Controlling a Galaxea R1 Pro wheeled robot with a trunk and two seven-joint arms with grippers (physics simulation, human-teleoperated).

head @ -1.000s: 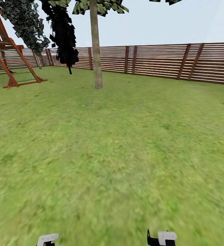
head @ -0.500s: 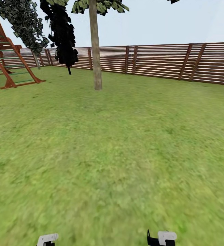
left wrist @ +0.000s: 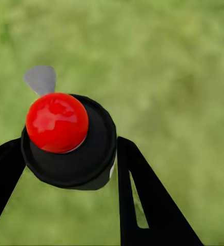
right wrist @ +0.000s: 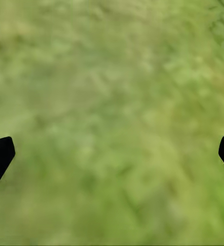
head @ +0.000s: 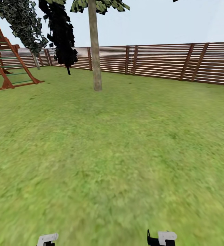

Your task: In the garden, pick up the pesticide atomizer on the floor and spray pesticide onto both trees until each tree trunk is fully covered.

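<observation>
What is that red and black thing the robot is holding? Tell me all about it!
It is the sprayer, seen from above in the left wrist view. It has a shiny round red button sitting on a wide black cap, and a small grey tab sticks out past the button. The left gripper has a black finger on each side of the cap, holding it up over blurry green grass.

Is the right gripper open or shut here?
Open. In the right wrist view the right gripper has its jaws spread to opposite edges of the picture, with nothing but blurred lawn between them.
</observation>
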